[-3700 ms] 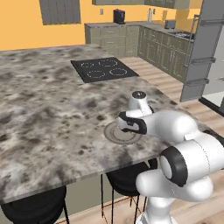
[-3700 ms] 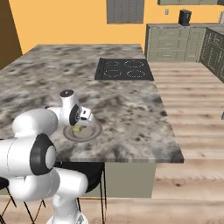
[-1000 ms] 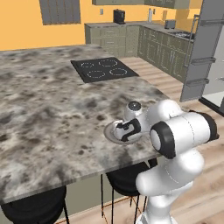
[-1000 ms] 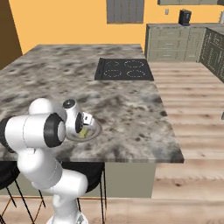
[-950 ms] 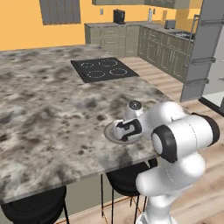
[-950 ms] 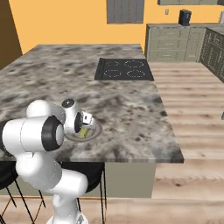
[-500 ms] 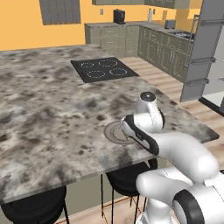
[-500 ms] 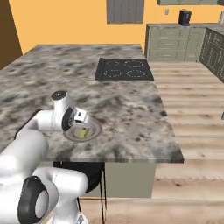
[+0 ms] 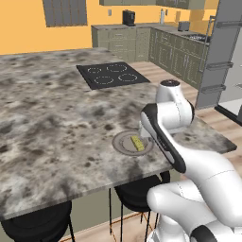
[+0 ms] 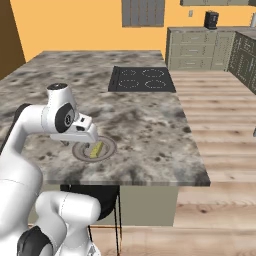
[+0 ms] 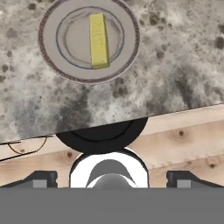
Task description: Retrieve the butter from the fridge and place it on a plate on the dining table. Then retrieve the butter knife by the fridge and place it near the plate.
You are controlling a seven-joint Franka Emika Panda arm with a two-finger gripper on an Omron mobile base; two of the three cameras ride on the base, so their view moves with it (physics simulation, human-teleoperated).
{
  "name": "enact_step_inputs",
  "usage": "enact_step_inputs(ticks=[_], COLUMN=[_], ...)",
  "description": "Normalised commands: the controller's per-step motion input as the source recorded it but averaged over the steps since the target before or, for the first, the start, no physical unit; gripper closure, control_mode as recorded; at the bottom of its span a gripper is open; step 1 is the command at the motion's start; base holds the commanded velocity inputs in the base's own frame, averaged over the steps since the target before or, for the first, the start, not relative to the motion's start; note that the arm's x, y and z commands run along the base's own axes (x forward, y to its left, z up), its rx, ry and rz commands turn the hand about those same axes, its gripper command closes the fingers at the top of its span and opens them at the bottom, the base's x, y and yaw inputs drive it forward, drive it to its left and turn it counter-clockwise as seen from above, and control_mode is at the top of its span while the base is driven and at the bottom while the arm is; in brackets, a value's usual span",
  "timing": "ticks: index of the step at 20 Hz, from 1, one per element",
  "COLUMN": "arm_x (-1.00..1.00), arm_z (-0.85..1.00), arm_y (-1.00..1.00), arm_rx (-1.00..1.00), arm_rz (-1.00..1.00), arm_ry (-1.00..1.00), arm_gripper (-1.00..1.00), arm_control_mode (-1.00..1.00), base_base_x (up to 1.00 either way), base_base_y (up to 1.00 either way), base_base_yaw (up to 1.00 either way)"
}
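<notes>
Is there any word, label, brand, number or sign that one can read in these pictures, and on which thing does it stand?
None: no readable text in any view.
The butter, the plate, the dining table and the cooktop are all blank.
The small dark appliance on the far counter is too small to tell.

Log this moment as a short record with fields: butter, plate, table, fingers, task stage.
butter: yellow stick lying flat on the plate, free of the gripper
plate: round grey-brown dish on the table, near its edge
table: marbled stone top with black cooktop inset further in
stool: black round seat under the table edge
fingers: tips wide apart, nothing between them
gripper: open, above and clear of the plate
task stage: butter placed; butter knife not yet by the plate
</notes>
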Motion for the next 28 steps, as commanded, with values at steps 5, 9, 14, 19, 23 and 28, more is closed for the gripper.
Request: enact_step_inputs(ticks=[5, 9, 14, 19, 23, 28], arm_x=[-0.45, 0.0, 0.0, 0.0, 0.0, 0.0], arm_z=[0.0, 0.0, 0.0, 0.0, 0.0, 0.0], arm_y=[-0.02, 0.0, 0.0, 0.0, 0.0, 0.0], arm_rx=[-0.1, 0.0, 0.0, 0.0, 0.0, 0.0], arm_rz=[-0.03, 0.0, 0.0, 0.0, 0.0, 0.0], arm_ry=[0.01, 0.0, 0.0, 0.0, 0.0, 0.0], arm_gripper=[-1.0, -1.0, -1.0, -1.0, -1.0, -1.0], arm_control_mode=[-1.0, -1.0, -1.0, 1.0, 1.0, 1.0], base_base_x=[0.0, 0.0, 0.0, -0.36, -0.23, 0.12], base_base_y=[0.0, 0.0, 0.0, -0.68, -0.95, -1.0], base_base_yaw=[0.0, 0.0, 0.0, -0.3, -0.59, -0.72])
